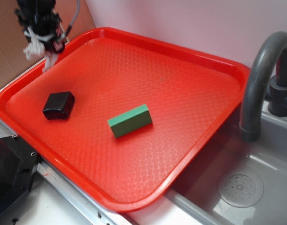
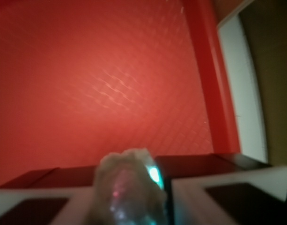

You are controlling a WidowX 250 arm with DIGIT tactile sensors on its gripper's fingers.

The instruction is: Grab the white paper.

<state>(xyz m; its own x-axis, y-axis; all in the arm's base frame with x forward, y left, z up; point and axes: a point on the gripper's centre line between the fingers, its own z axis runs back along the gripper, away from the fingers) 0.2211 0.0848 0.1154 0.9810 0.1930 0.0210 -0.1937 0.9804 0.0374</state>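
Broadly, a red tray (image 1: 190, 140) with a patterned floor fills most of the exterior view, resting partly over a grey sink (image 1: 255, 164) whose round drain (image 1: 240, 190) shows at lower right. A dark grey curved faucet (image 1: 262, 75) rises beside the tray's right edge, and a pale wall stands behind it.

On the tray floor lies a green block (image 1: 129, 120), near the middle and turned at a slant. A black block (image 1: 58, 105) with rounded corners sits to its left, apart from it and nearer the tray's left rim.

Above the tray's upper-left corner hangs the gripper (image 1: 41, 44), raised off the tray floor. Its fingers are closed around the white paper (image 1: 39, 47), a crumpled wad that bulges out between them with a strand dangling below. In the wrist view the paper (image 2: 129, 187) appears blurred and close between the two fingers (image 2: 237, 187), above bare red tray floor and the tray's rim.
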